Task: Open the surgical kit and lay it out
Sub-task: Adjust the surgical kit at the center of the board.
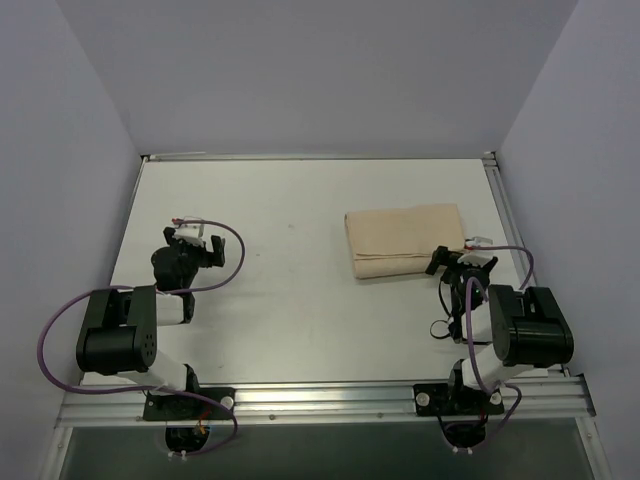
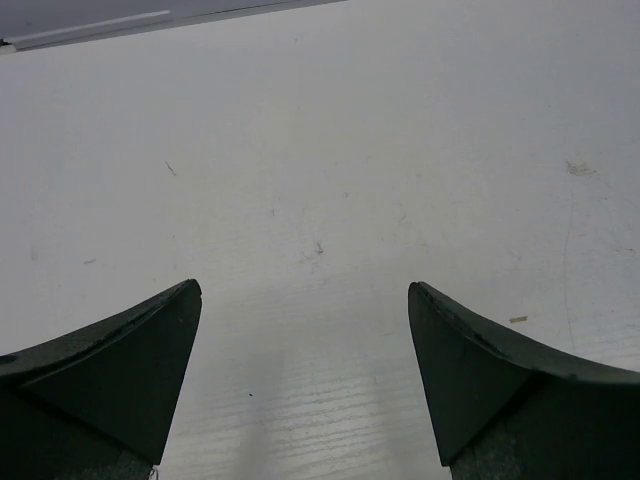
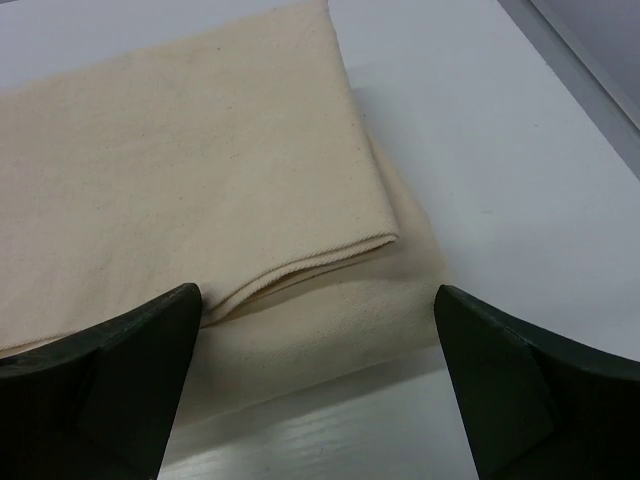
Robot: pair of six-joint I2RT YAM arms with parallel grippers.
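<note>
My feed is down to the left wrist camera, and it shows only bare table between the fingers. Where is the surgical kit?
Observer: The folded beige bundle lies on the right half of the table, well away from the left gripper.
Operator: Is the right arm near it?
Observer: Yes, the right gripper is at the bundle's near right corner, jaws open, holding nothing.
Operator: Has the wrap been opened?
Observer: No; the right wrist view shows a hemmed edge of the top layer lying over a lower layer.

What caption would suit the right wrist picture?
Right gripper, jaws open, poised at a corner of the folded beige cloth wrap.
</note>
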